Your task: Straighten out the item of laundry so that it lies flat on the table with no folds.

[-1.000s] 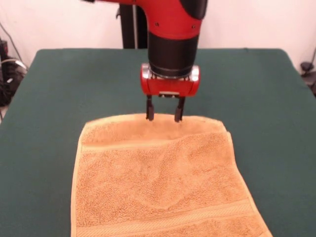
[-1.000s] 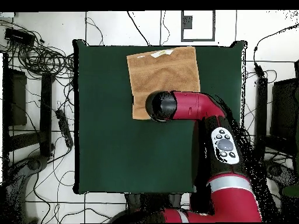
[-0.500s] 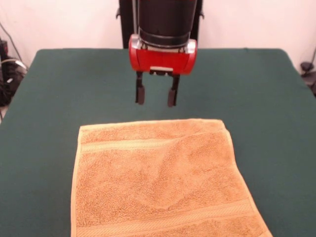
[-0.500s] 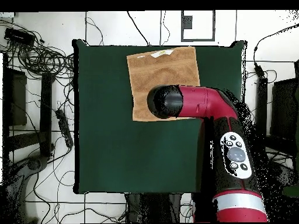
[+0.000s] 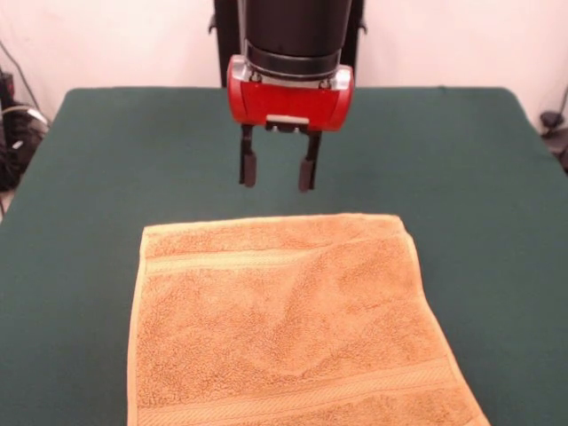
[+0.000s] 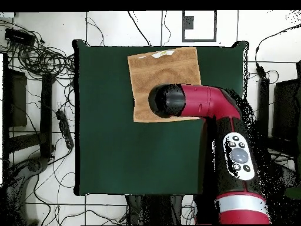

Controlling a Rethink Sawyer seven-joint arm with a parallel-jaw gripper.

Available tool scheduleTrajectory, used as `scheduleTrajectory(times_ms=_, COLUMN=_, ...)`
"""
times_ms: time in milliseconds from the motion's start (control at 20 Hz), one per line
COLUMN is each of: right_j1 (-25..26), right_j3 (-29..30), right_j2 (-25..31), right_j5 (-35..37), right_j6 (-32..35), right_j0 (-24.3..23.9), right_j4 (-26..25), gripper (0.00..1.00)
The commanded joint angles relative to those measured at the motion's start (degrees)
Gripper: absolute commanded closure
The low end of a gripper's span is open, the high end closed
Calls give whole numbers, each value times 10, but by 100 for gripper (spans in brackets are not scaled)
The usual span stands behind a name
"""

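Observation:
The orange-tan terry towel (image 5: 288,324) lies spread on the dark green table (image 5: 106,177), its near part cut off by the picture's bottom edge. It shows soft ripples in the middle and woven bands near both ends. In the overhead view the towel (image 6: 164,67) lies at the table's far edge, with its white label (image 6: 161,53) there. My gripper (image 5: 275,173) hangs open and empty above the table, just inside the towel's far edge. In the overhead view the arm's wrist (image 6: 167,101) covers the gripper and part of the towel.
The table's green cloth (image 6: 117,147) stretches wide around the towel. Cables (image 6: 41,53) and stands lie on the floor beside the table. The robot's pedestal (image 5: 235,44) stands at the table's far side.
My gripper has let go of the towel's far edge, risen and moved away from the robot. The edge now lies flat on the table.

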Motion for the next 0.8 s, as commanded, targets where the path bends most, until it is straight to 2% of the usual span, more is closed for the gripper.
scheduleTrajectory(times_ms=50, right_j1=88, right_j3=-11, right_j2=73, right_j5=-17, right_j6=-3, right_j0=1, right_j4=5, gripper=0)
scheduleTrajectory(times_ms=800, right_j1=154, right_j3=-39, right_j2=98, right_j5=-70, right_j6=-19, right_j0=-21, right_j4=-9, gripper=0)
